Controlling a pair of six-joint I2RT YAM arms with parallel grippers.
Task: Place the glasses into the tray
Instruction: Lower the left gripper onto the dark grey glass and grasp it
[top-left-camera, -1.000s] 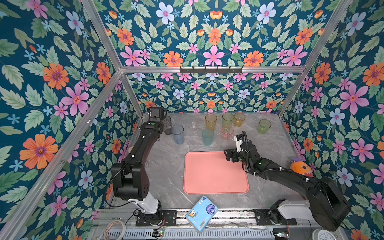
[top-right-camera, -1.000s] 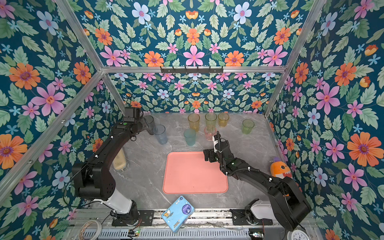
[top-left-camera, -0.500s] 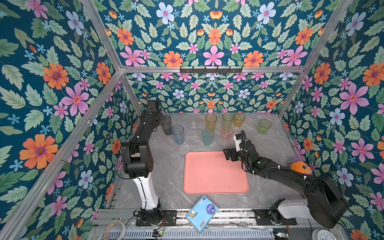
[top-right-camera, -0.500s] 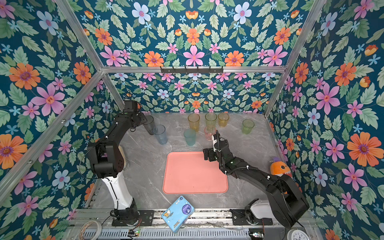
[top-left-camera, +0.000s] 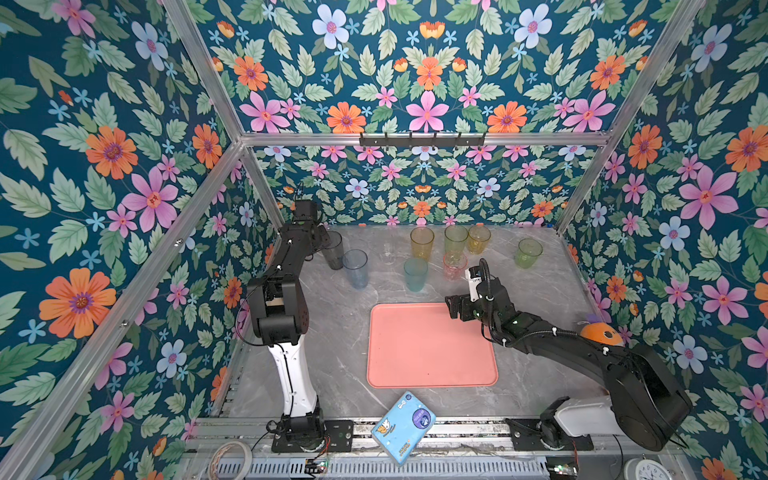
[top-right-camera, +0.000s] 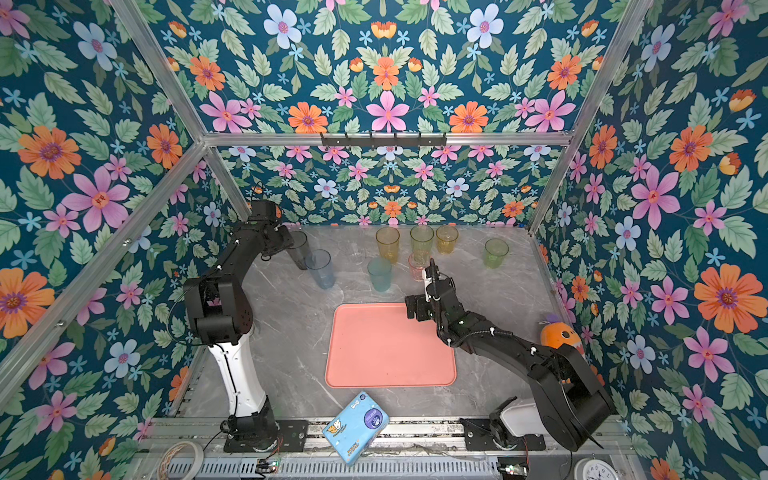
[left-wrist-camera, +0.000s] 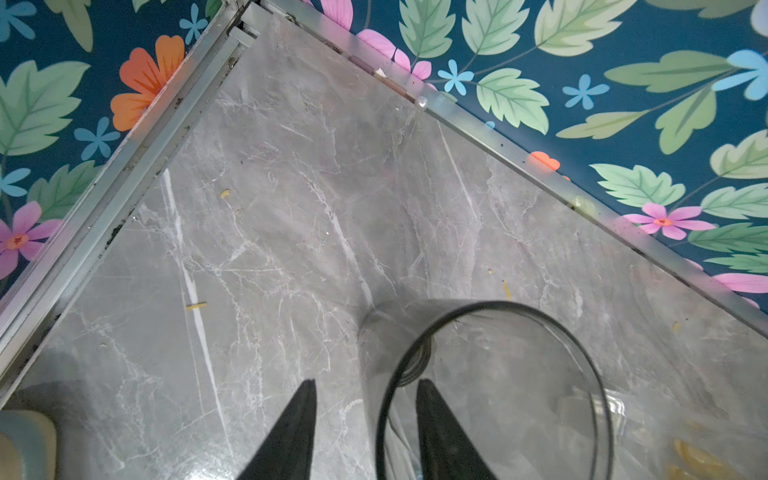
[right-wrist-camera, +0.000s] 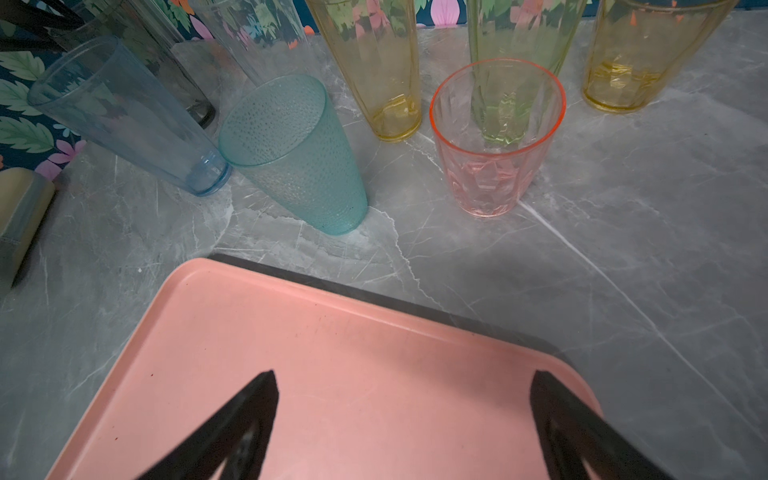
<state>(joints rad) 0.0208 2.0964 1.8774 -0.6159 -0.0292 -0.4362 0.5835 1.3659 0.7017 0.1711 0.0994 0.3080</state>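
The salmon-pink tray (top-left-camera: 432, 345) (top-right-camera: 390, 345) lies empty at the table's middle. Several glasses stand upright behind it: smoky grey (top-left-camera: 332, 249), pale blue (top-left-camera: 356, 268), clear (top-left-camera: 388, 251), teal (top-left-camera: 415, 274), pink (top-left-camera: 454, 266), yellow, amber and green ones. My left gripper (left-wrist-camera: 364, 382) is at the smoky grey glass (left-wrist-camera: 498, 395), one finger inside the rim and one outside, with a gap still showing beside the wall. My right gripper (right-wrist-camera: 403, 374) (top-left-camera: 451, 305) hangs open and empty over the tray's (right-wrist-camera: 332, 374) far right corner, short of the pink glass (right-wrist-camera: 494, 137).
A blue cartoon packet (top-left-camera: 403, 426) lies at the front edge. An orange toy (top-left-camera: 596, 332) sits by the right wall. The flowered back and left walls meet close behind the grey glass. A beige object (left-wrist-camera: 25, 440) stands near the left wall.
My left arm has folded upright, carrying its gripper onto the smoky grey glass while the jaws narrow. The right gripper has barely shifted over the tray corner.
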